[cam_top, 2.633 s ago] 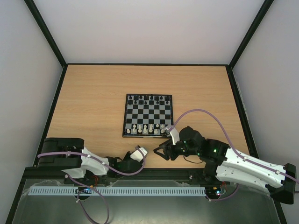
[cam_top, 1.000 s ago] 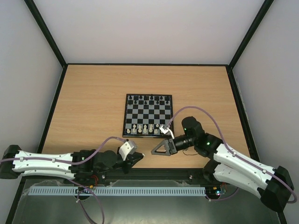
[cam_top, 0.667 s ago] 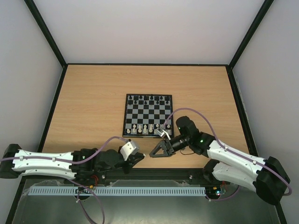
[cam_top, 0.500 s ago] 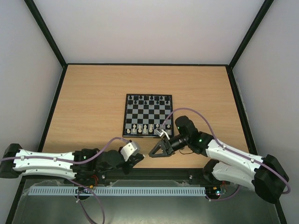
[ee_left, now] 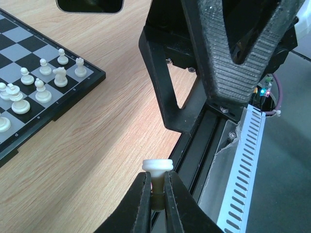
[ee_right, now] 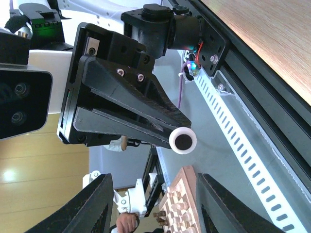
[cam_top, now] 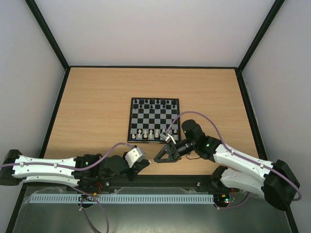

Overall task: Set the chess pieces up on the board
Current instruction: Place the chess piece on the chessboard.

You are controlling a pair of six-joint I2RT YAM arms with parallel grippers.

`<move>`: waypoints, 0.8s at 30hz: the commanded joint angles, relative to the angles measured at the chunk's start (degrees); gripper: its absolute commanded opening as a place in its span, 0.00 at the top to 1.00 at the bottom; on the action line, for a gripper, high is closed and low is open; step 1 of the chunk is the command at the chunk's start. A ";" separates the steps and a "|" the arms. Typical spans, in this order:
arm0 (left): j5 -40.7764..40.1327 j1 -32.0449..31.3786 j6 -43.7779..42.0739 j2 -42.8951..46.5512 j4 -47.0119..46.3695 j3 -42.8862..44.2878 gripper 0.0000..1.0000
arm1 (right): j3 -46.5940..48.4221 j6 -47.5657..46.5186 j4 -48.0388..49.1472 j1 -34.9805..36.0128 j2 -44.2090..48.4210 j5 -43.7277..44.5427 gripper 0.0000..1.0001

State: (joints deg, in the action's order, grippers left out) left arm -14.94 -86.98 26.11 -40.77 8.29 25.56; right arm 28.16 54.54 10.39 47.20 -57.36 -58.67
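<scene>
The board (cam_top: 154, 118) lies mid-table, with cream-white chess pieces (cam_top: 150, 134) on its near rows and black pieces (cam_top: 154, 102) on the far row. My left gripper (cam_top: 144, 164) sits low at the table's near edge, below the board. It is shut on one white chess piece (ee_left: 157, 166), whose base sticks out past the tips. My right gripper (cam_top: 160, 158) is open and points at the left gripper from the right, a short gap away. In the right wrist view the piece's round base (ee_right: 183, 141) faces the open right gripper (ee_right: 153, 208). The right gripper's fingers (ee_left: 238, 63) loom over the left wrist view.
A black rail and a white slotted cable duct (cam_top: 121, 199) run along the table's near edge, just below both grippers. The duct also shows in the left wrist view (ee_left: 243, 165). The board's near corner (ee_left: 58, 109) with several white pieces lies left of the left gripper.
The left arm has swung out to the left and kept its gripper with the piece near the middle. The right gripper has slid slightly left toward it, jaws open.
</scene>
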 commanded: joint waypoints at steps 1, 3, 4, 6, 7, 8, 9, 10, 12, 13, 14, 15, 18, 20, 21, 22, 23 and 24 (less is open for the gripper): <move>0.52 -0.34 -1.18 1.22 0.49 1.50 0.95 | 0.75 3.82 3.08 -0.26 -0.29 -1.97 0.52; 0.53 -0.46 -1.39 1.26 0.49 1.51 0.95 | 0.51 5.05 3.98 -0.27 -0.99 -2.08 0.52; 0.46 -0.51 -1.41 1.19 0.38 1.45 0.95 | 0.63 5.37 4.06 -0.27 -1.26 -2.14 0.52; 0.42 -0.56 -1.50 1.10 0.38 1.59 0.95 | 0.50 6.00 4.23 -0.25 -1.63 -1.94 0.52; 0.29 -0.56 -1.50 1.08 0.40 1.54 0.95 | 0.55 6.19 4.27 -0.26 -1.83 -1.81 0.52; 0.20 -0.56 -1.54 1.02 0.47 1.59 0.95 | 0.54 6.37 4.33 -0.27 -2.06 -1.69 0.53; 0.18 -0.60 -1.50 1.05 0.49 1.67 0.95 | 0.58 6.65 4.61 -0.27 -2.27 -1.54 0.53; 0.15 -0.64 -1.50 1.14 0.49 1.65 0.95 | 0.64 6.69 4.71 -0.22 -2.62 -1.33 0.53; 0.00 -0.81 -1.50 1.30 0.47 1.56 0.95 | 0.59 6.99 5.30 -0.27 -3.41 -1.21 0.53; -0.07 -0.82 -1.50 1.40 0.49 1.56 0.95 | 0.52 7.18 5.60 -0.31 -3.78 -1.25 0.53; -0.16 -0.88 -1.50 1.43 0.48 1.59 0.95 | 0.49 7.30 5.94 -0.28 -4.15 -1.25 0.53; -0.18 -0.91 -1.50 1.48 0.47 1.57 0.95 | 0.49 7.43 6.18 -0.30 -4.43 -1.19 0.54; -0.13 -1.06 -1.65 1.49 0.27 1.73 0.95 | 0.35 7.54 6.75 -0.28 -5.64 -1.12 0.55; -0.01 -1.09 -1.86 1.44 0.08 1.70 0.95 | 0.36 7.97 7.74 -0.32 -6.47 -1.32 0.56; 0.04 -1.15 -1.85 1.40 -0.01 1.73 0.95 | 0.40 8.07 8.13 -0.33 -6.88 -1.40 0.56; 0.00 -1.17 -1.91 1.25 -0.10 1.72 0.95 | 0.54 8.19 8.37 -0.35 -7.27 -1.50 0.57; 0.00 -1.17 -1.93 1.23 -0.18 1.69 0.95 | 0.64 8.21 8.48 -0.35 -7.62 -1.63 0.59; -0.07 -1.17 -1.94 1.24 -0.25 1.70 0.95 | 0.72 8.21 8.62 -0.29 -7.98 -1.79 0.59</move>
State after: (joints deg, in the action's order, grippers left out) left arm -14.94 -87.59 24.97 -39.94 8.27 25.56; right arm 28.16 61.91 16.99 47.18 -63.94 -58.72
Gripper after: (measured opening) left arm 0.076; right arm 0.422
